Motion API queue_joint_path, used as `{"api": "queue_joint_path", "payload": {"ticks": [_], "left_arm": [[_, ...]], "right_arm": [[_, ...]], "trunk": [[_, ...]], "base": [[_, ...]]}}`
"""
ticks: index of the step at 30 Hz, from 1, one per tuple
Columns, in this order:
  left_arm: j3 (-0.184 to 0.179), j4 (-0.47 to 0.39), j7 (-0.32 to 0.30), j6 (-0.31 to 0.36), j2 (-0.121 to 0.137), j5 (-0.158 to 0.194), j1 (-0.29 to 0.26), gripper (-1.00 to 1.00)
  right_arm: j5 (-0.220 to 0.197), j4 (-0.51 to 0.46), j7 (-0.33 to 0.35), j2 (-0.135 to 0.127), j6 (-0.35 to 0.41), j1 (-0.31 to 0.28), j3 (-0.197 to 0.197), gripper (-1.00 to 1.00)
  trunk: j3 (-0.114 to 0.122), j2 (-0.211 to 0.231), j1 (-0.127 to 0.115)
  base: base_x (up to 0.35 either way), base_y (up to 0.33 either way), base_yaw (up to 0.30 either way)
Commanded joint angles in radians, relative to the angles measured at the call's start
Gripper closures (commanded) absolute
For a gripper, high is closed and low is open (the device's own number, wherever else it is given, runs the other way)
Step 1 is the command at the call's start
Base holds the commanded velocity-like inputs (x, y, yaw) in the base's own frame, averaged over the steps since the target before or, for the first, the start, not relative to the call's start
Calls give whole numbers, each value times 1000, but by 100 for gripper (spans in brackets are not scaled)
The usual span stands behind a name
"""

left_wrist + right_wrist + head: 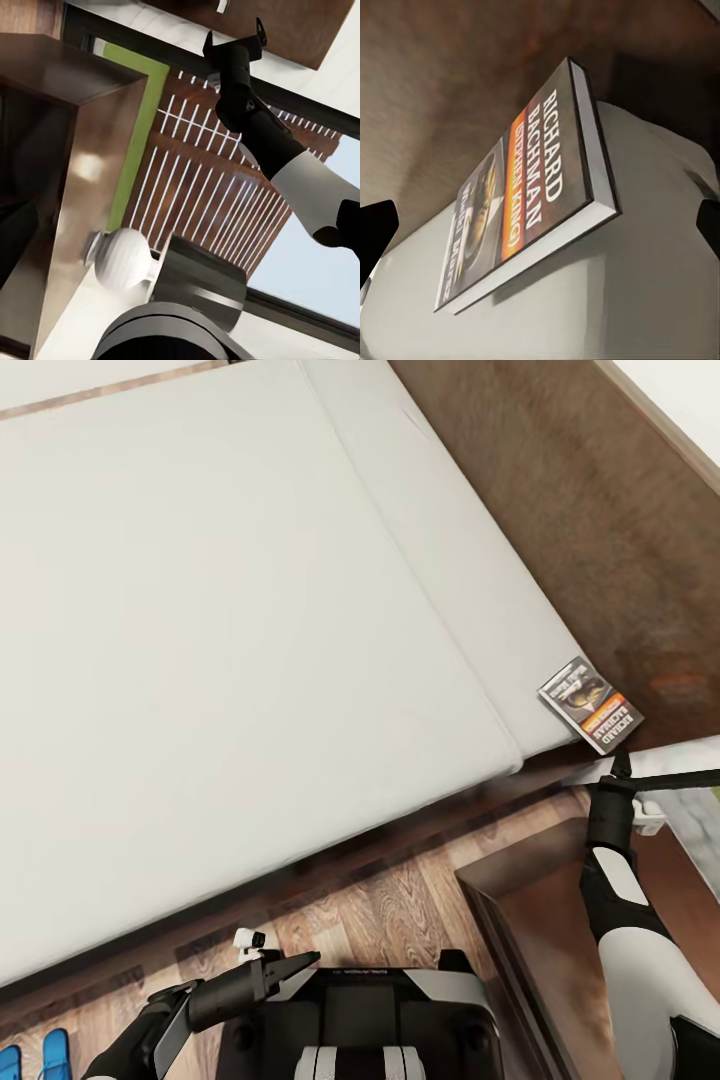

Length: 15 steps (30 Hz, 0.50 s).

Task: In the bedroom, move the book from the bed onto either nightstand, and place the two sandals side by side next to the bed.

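Book [591, 705] was not yet taken off bed [200, 660]; our right gripper [621, 762] approached w/ wide jaws, left gripper [300, 963] wide too; sandals [40, 1057] unplaced.

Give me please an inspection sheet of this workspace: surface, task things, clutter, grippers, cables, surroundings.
Surface: off-white mattress of the bed, bare except at one corner.
Task things: book flat on the mattress corner by the headboard; sandals on the floor beside the bed; nightstand near the robot.
Clutter: nothing seen.
Grippers: right gripper open, just short of the book; left gripper empty, low.
Cables: nothing seen.
Surroundings: wood-plank floor.
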Motion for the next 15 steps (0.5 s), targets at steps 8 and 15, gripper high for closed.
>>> {"api": "queue_joint_path", "payload": {"ticks": [8, 15], "left_arm": [[0, 0, -2, 11, 0, 1, 0, -100], [0, 0, -3, 11, 0, 1, 0, -100]], "right_arm": [[-8, 1, 6, -1, 0, 0, 1, -100], [-8, 1, 6, 0, 0, 0, 1, -100]], "trunk": [[-25, -57, 31], [-32, -71, 38]], "base": [[0, 0, 0], [0, 0, 0]]}}
